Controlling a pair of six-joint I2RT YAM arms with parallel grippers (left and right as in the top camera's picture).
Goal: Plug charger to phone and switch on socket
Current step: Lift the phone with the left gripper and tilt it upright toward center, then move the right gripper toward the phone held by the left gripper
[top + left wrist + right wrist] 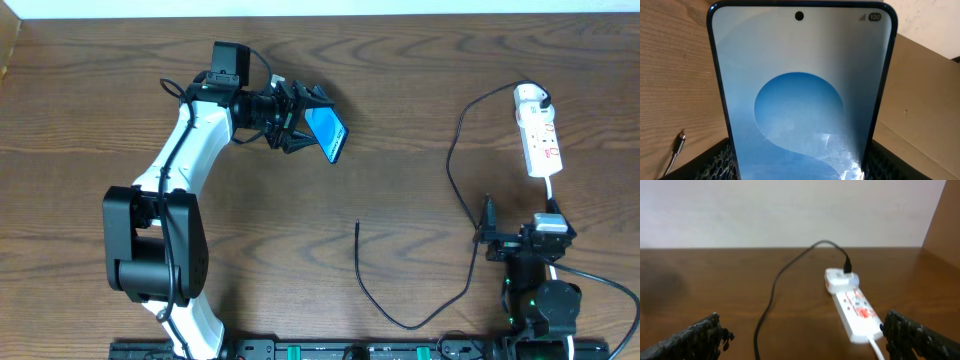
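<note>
My left gripper (298, 125) is shut on the phone (326, 133) and holds it off the table at the back left, its blue screen lit. In the left wrist view the phone (800, 90) fills the frame between my fingers (800, 167). The charger (462, 150) is a thin black cable that runs from the socket (540, 135) down the table and loops to a loose plug tip (358, 226). The tip also shows in the left wrist view (680, 141). My right gripper (525, 240) is open and empty, just short of the socket (855, 307), with the cable (774, 287) to its left.
The wooden table (420, 70) ends at a pale wall at the back. A brown board (920, 100) stands at the table's side. The white lead of the socket (877, 350) runs toward my right arm.
</note>
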